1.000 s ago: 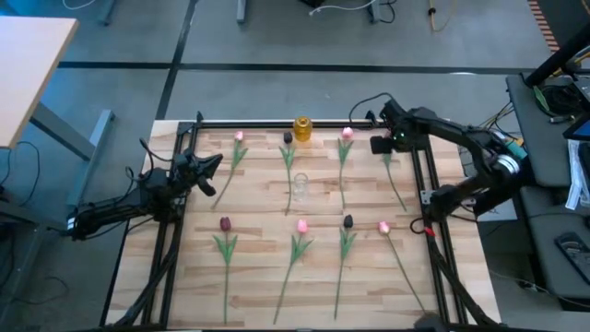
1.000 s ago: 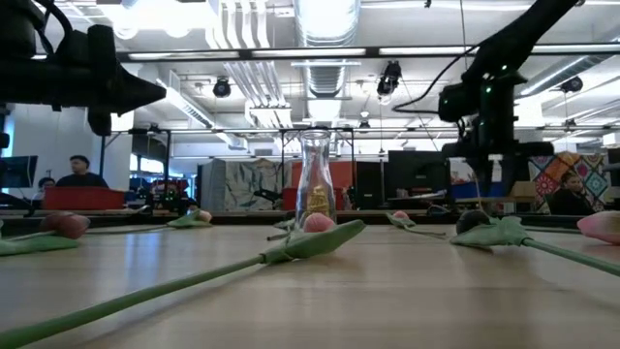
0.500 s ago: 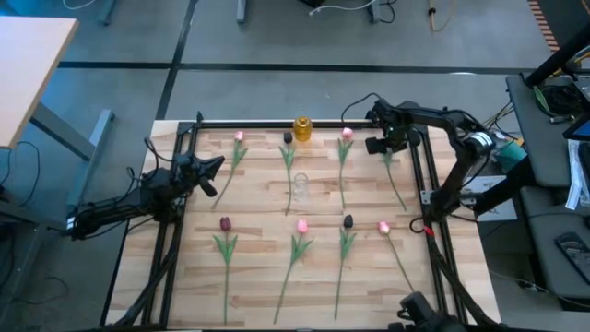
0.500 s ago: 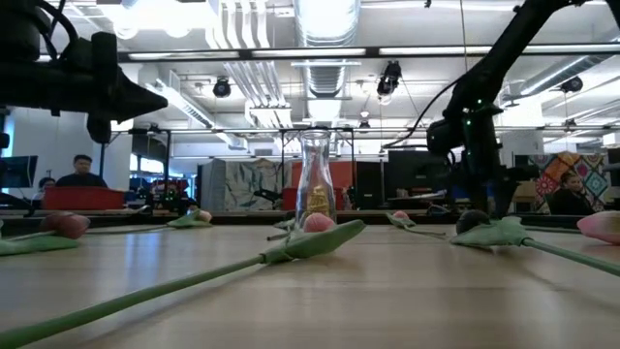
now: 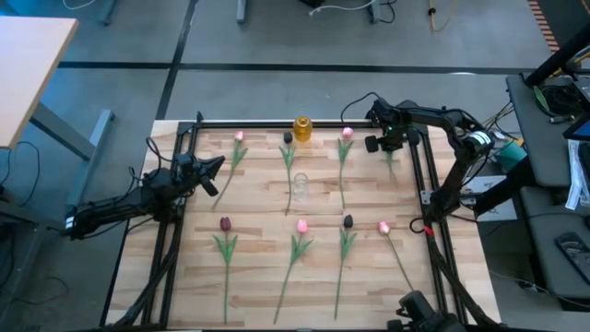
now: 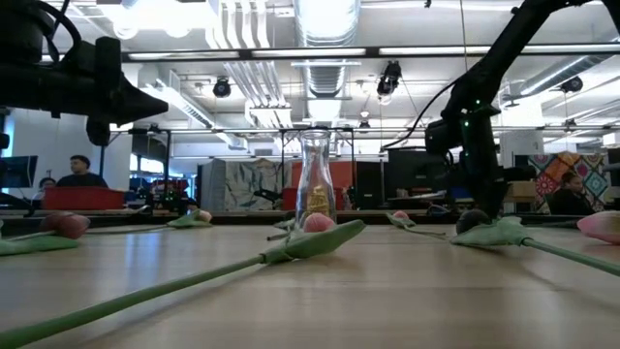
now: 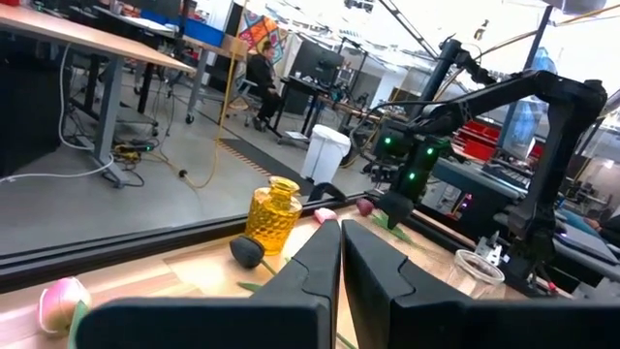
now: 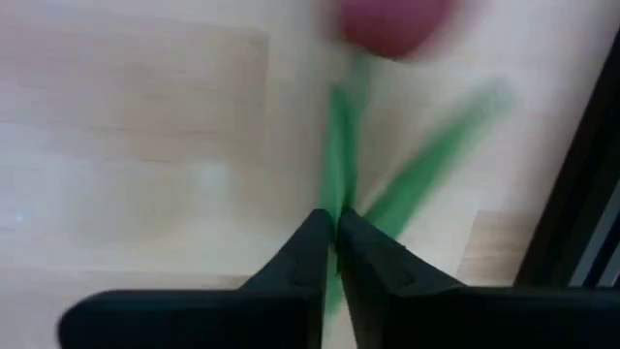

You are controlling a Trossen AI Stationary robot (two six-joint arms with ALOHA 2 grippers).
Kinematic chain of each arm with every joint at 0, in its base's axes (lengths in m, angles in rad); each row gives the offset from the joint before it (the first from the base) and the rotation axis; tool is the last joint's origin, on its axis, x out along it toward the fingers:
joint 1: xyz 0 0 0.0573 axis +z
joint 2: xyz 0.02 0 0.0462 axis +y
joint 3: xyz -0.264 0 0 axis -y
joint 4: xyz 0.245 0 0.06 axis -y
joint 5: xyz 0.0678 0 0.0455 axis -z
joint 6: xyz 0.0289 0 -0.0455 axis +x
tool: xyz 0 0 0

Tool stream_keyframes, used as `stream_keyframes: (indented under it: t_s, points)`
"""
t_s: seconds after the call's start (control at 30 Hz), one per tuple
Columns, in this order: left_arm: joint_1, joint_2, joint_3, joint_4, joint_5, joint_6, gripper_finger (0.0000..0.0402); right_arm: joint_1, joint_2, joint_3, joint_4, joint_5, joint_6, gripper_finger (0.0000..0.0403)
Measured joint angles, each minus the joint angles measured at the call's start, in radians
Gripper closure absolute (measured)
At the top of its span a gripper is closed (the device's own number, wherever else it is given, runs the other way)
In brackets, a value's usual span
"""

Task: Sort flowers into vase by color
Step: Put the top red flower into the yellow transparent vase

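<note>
Two rows of tulips lie flat on the wooden table (image 5: 267,207), with pink heads (image 5: 301,225) and dark ones (image 5: 225,223). A clear glass vase (image 5: 300,184) stands mid-table and an amber vase (image 5: 301,127) stands at the far edge. My right gripper (image 5: 387,148) is down at the far right, shut on a dark-red tulip (image 8: 392,21) that lies on the wood. My left gripper (image 5: 217,163) hovers shut above the table's left side, holding nothing. My right gripper pinches the tulip's green stem (image 8: 339,170) between its two fingers, a little below the head, where a leaf (image 8: 426,165) branches off. The fingers come from above, pointing down, one on each side of the stem. The tulip lies flat on the table.
Black frame rails run along the table's far edge (image 5: 277,123) and right side (image 5: 419,184), close to my right gripper. A pink tulip (image 5: 347,133) lies just left of the held one. Bare wood shows between the two rows around the glass vase.
My right gripper has come down onto the far-right tulip, its arm folding in over the table's far right corner, and its fingers have shut on the stem. The tulip has stayed on the table.
</note>
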Motion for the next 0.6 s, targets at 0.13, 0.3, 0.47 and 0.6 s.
stream_keyframes:
  t_s: [0.13,0.3,0.47,0.6]
  points:
    - [0.000,0.001,0.000,0.000,0.000,-0.018,0.0402,0.027,-0.079,0.028,-0.002,-0.003,-0.007,0.0390]
    - [0.000,0.001,0.000,0.001,0.000,-0.019,0.0402,0.101,-0.244,0.099,0.073,-0.032,-0.018,0.0390]
    - [0.000,0.001,0.000,0.001,0.000,-0.026,0.0402,0.202,-0.389,0.141,0.387,-0.090,-0.019,0.0390]
    - [0.000,0.001,0.000,0.002,0.000,-0.030,0.0402,0.255,-0.426,0.150,0.673,-0.113,-0.010,0.0390]
